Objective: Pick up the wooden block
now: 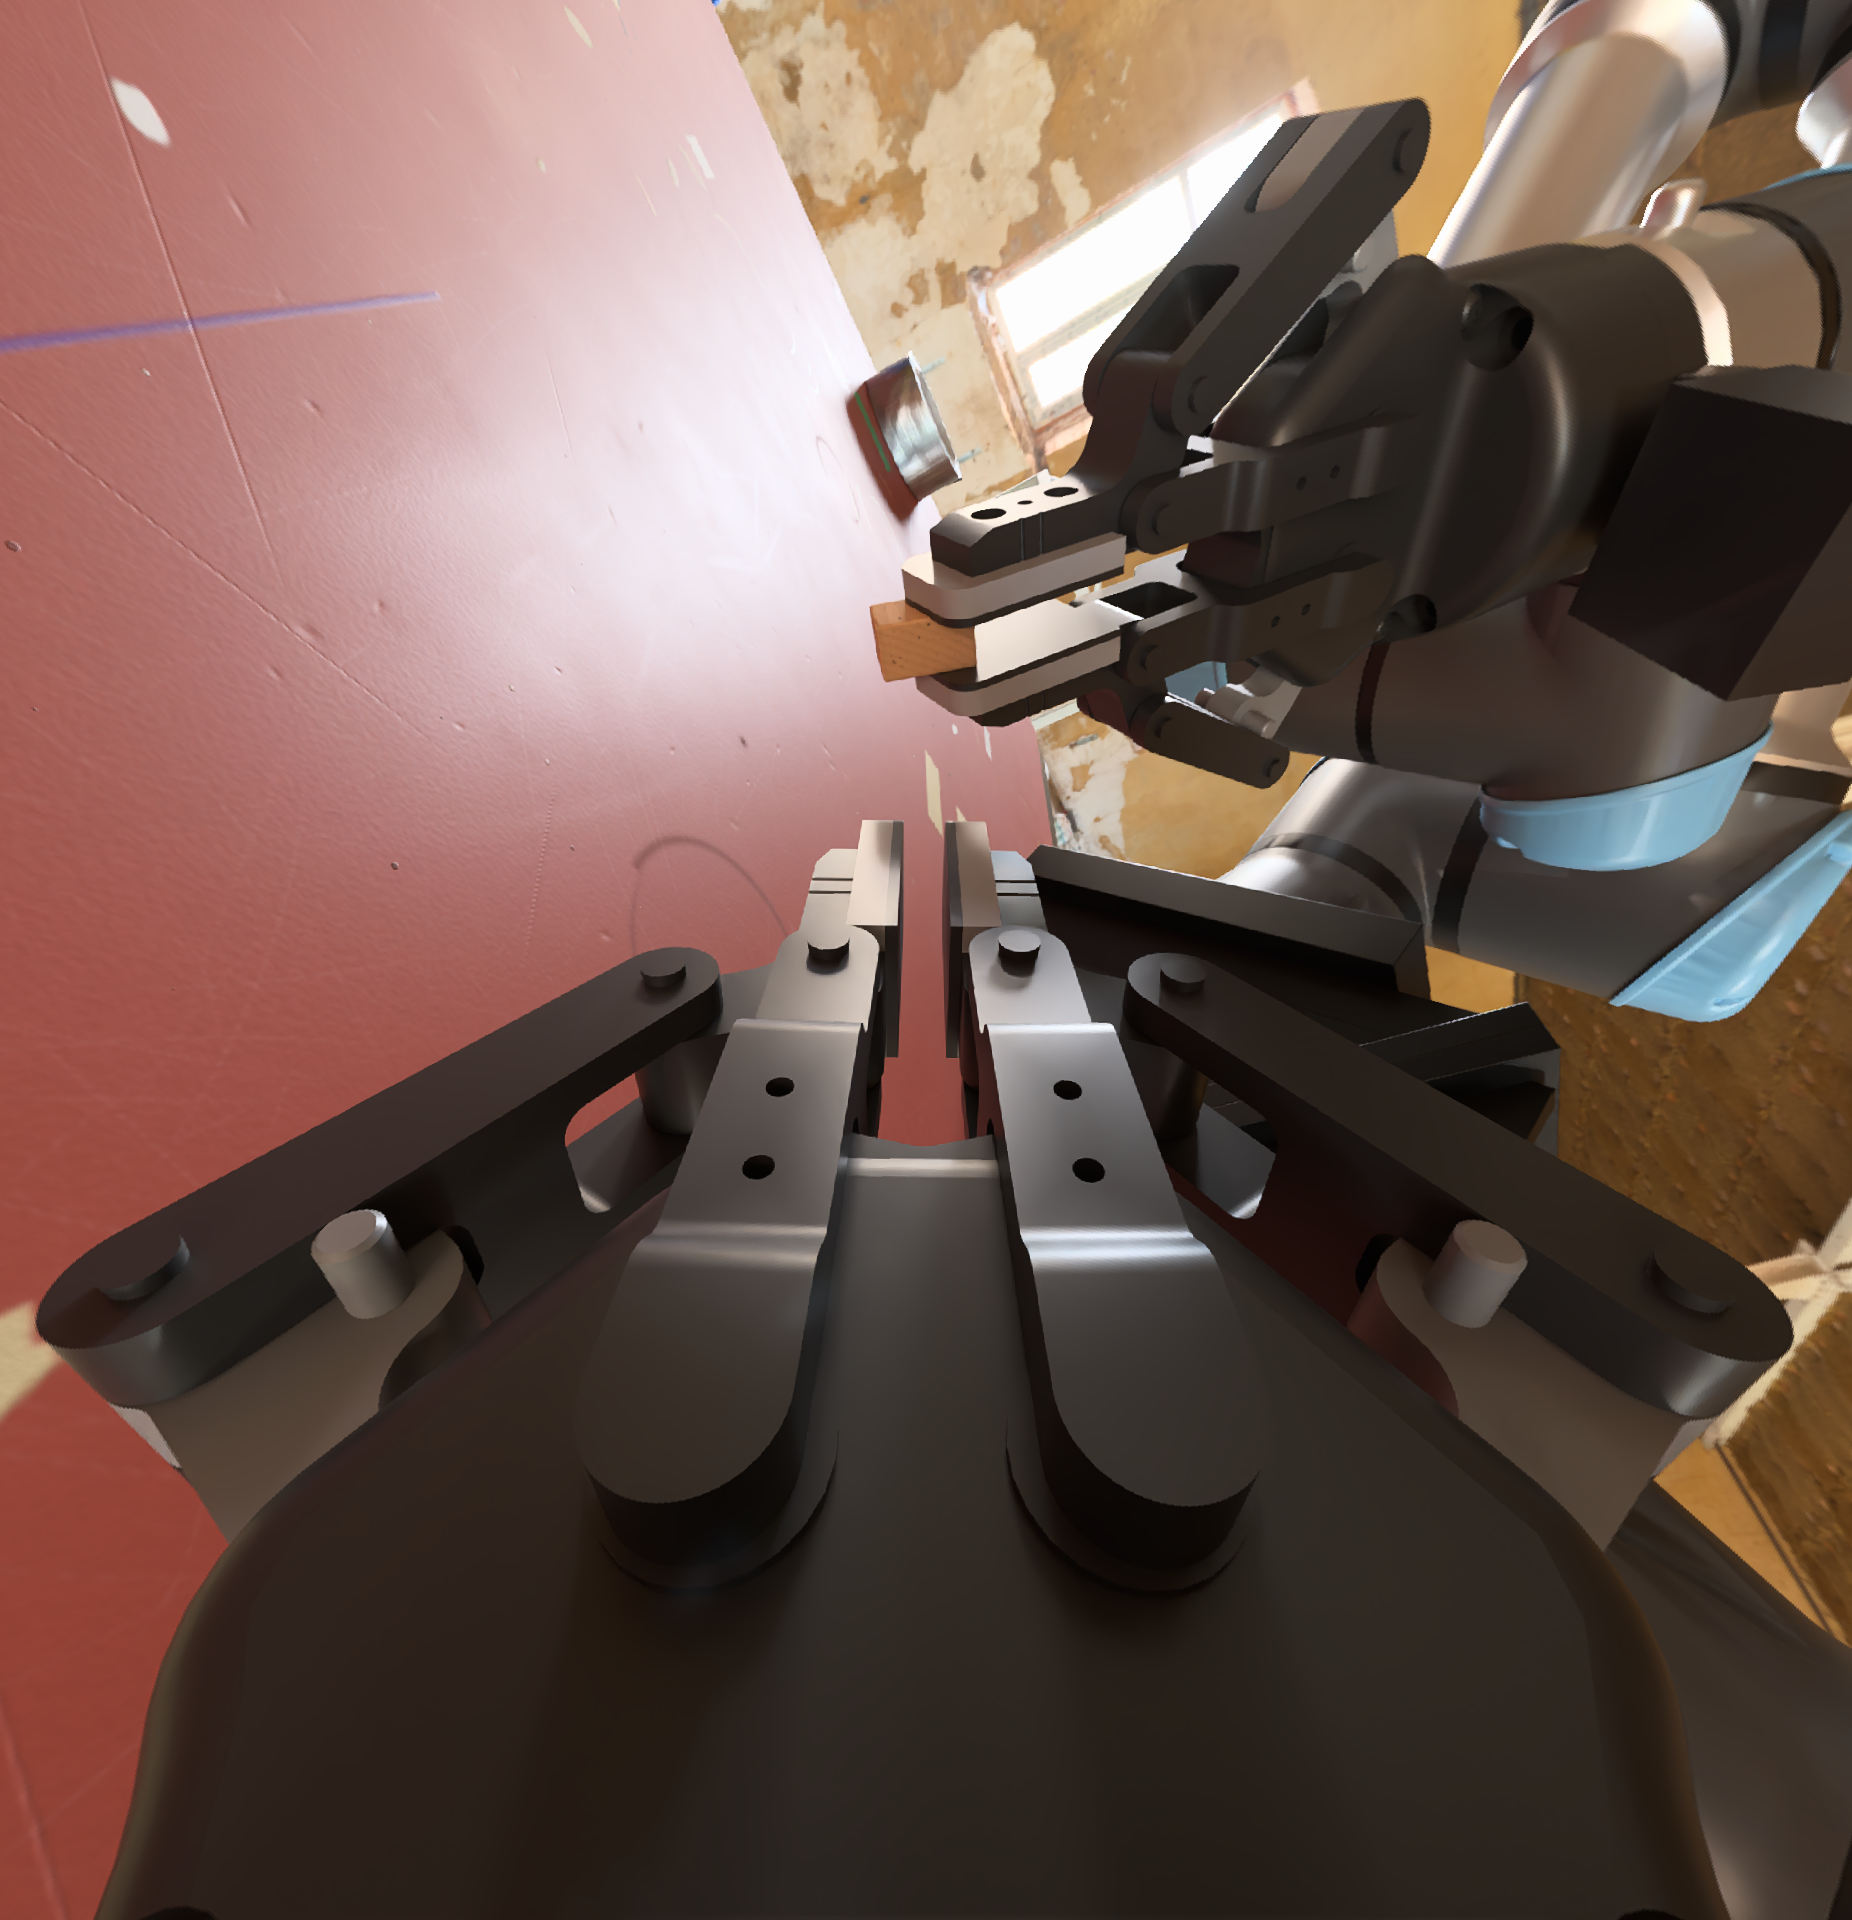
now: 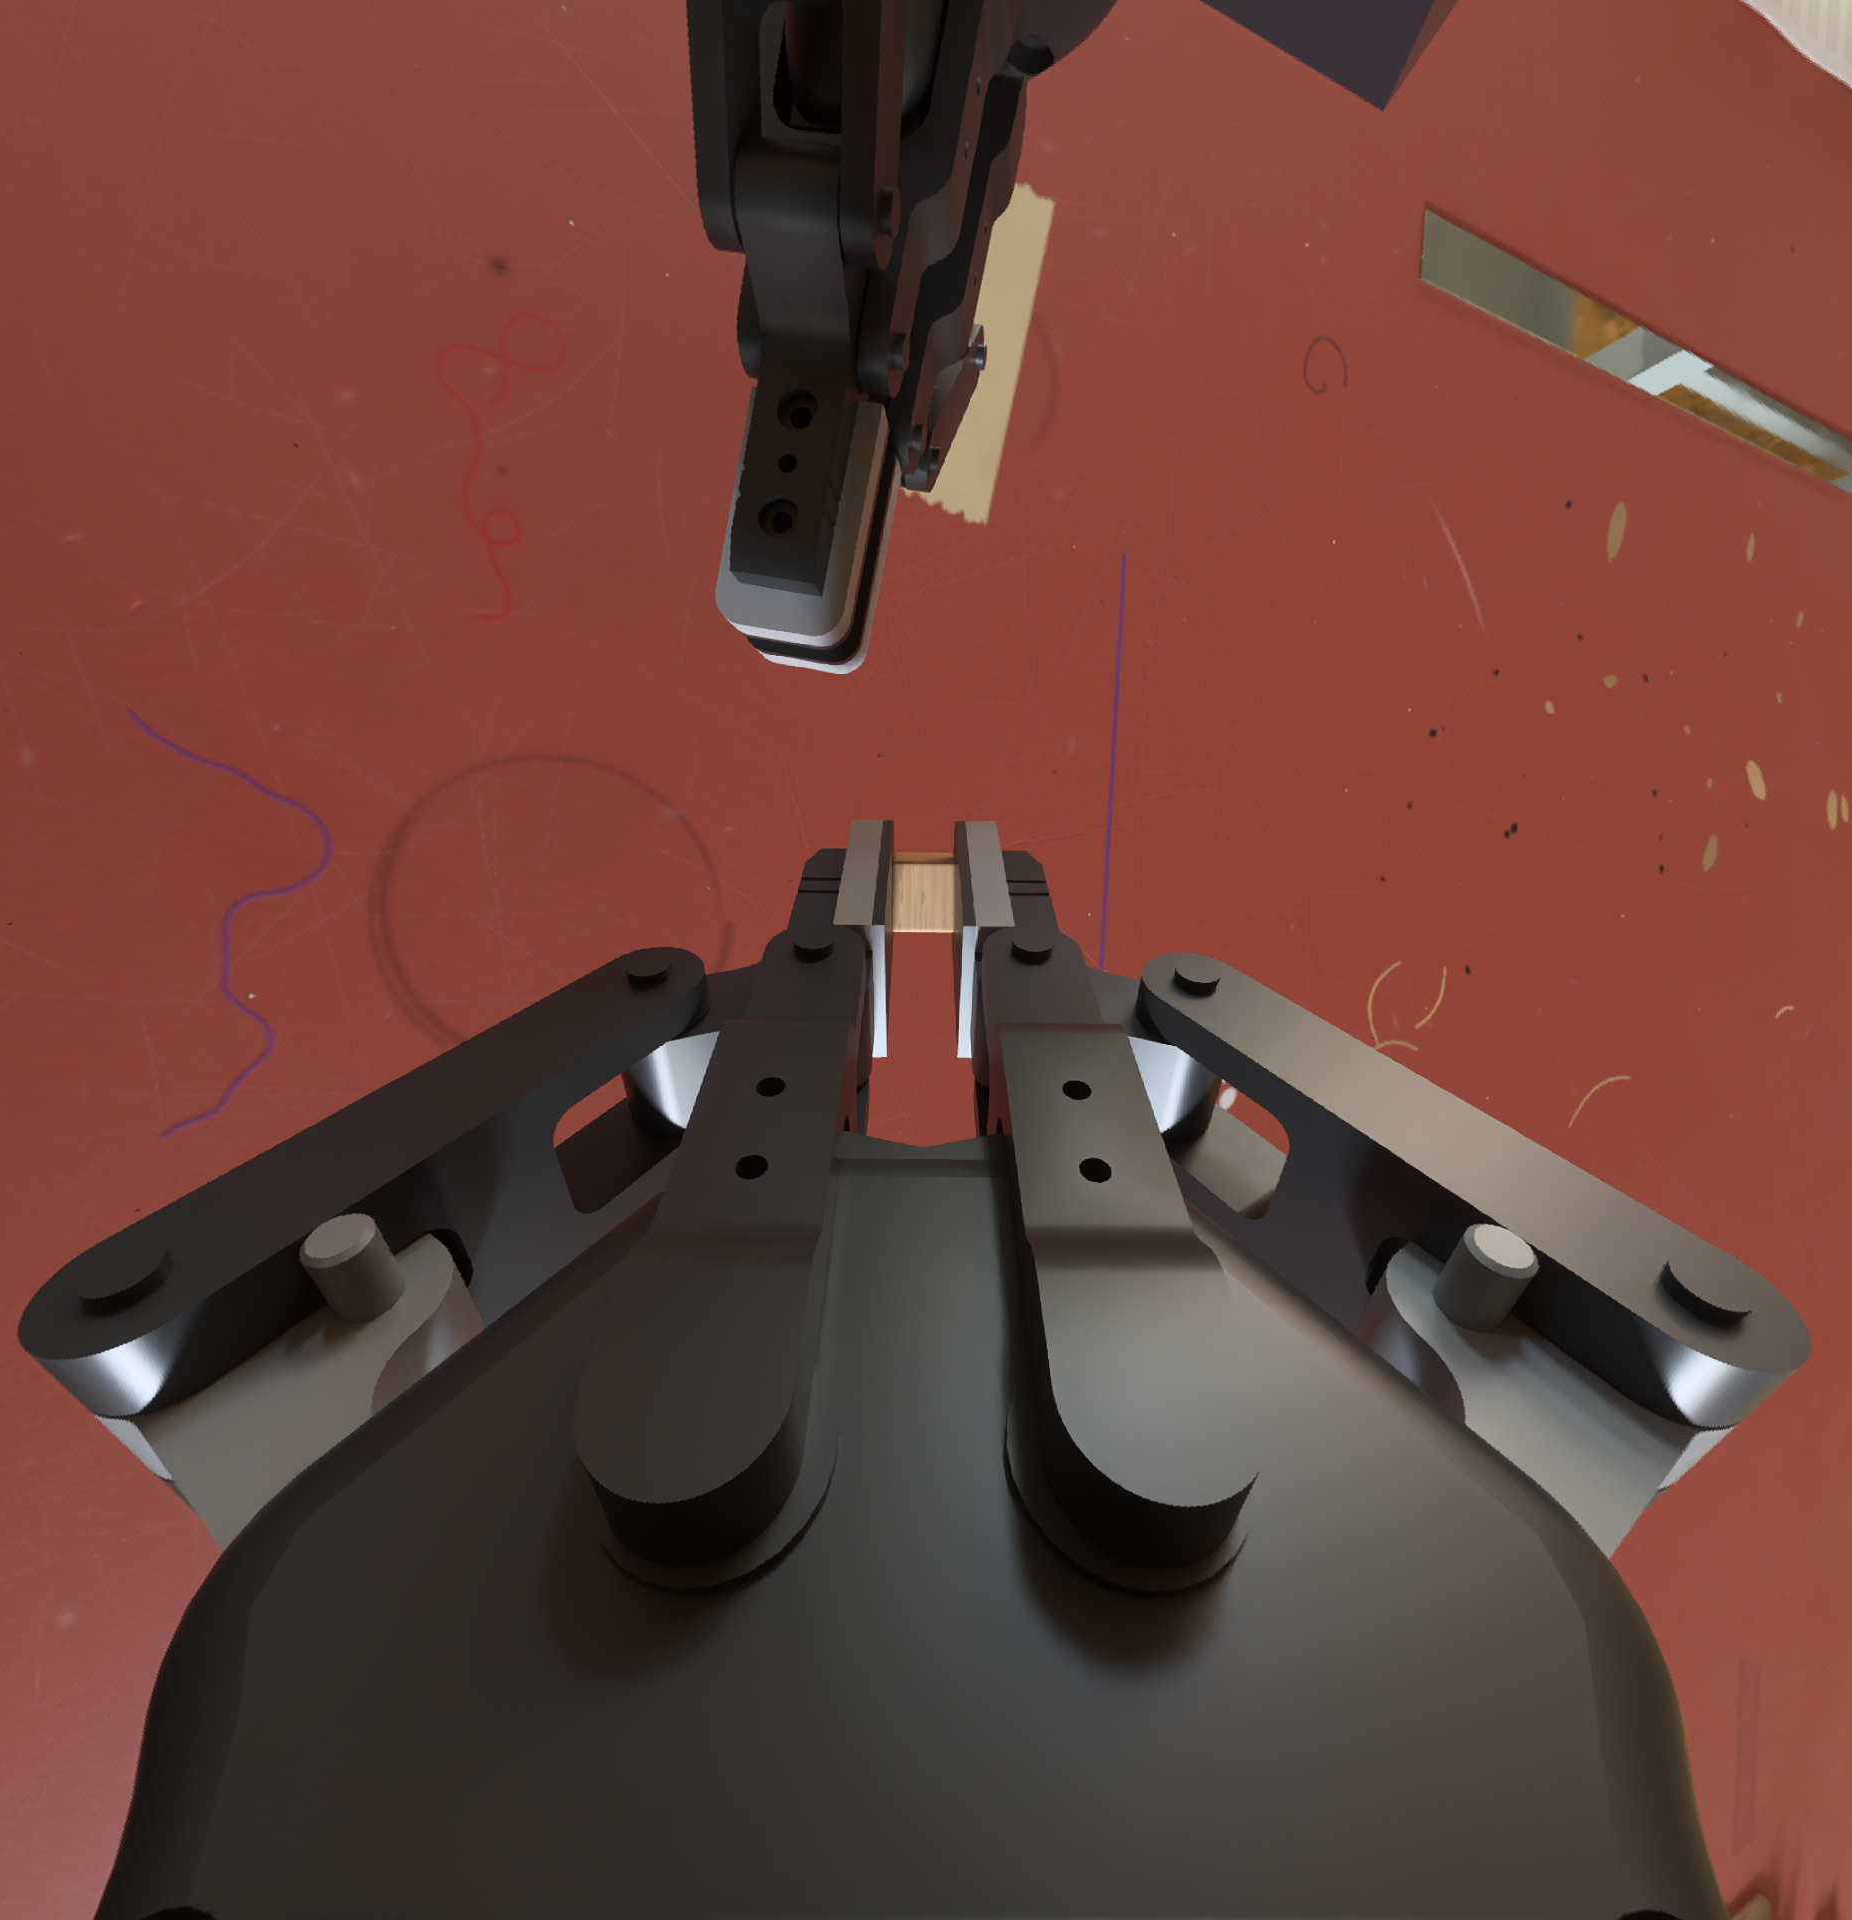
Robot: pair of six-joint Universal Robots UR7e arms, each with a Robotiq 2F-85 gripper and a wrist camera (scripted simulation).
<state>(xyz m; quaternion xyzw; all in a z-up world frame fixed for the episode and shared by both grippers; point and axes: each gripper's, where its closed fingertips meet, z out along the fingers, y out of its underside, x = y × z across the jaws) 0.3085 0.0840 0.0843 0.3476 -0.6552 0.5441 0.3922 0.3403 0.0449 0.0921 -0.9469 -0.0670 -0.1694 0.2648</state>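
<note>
The wooden block (image 2: 922,900) is a small pale wood piece clamped between the pads of my right gripper (image 2: 922,868). In the left wrist view the right gripper (image 1: 934,636) holds the block (image 1: 904,641) clear above the red table (image 1: 382,623), with one end of the block sticking out past the fingertips. My left gripper (image 1: 923,868) has its fingers almost together with nothing between them, and hangs over the table. It also shows in the right wrist view (image 2: 808,634), ahead of the right gripper and apart from the block.
A short metal cylinder (image 1: 906,436) stands on the table near its far edge. In the right wrist view a flat metal strip (image 2: 1628,353) lies on the red table (image 2: 278,623) at the upper right, and a tan tape patch (image 2: 1010,343) lies behind the left gripper.
</note>
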